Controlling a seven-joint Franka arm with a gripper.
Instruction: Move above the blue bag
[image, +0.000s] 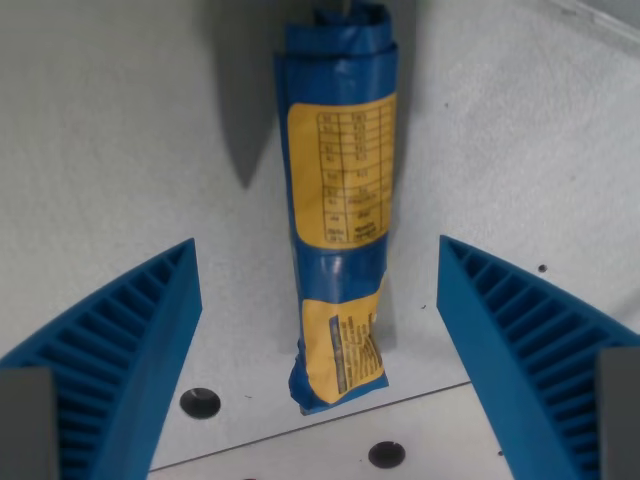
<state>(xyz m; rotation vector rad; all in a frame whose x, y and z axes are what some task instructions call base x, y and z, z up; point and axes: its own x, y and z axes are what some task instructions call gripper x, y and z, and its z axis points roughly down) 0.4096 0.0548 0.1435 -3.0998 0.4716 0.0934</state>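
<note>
The gripper (318, 250) is spread wide with nothing between its two ribbed blue fingers (130, 350), which slant in from the wrist view's left and right lower corners and touch nothing. Between them, clear of both, the blue bag (338, 200) lies rolled into a long narrow bundle on the pale tabletop (100, 130), running from near the lower middle to the far top edge, its yellow label (345, 170) with a printed table facing up. Dark round holes (200, 402) mark the tabletop near the bag's near end, and a grey shadow, probably the arm's, falls left of its far end.
</note>
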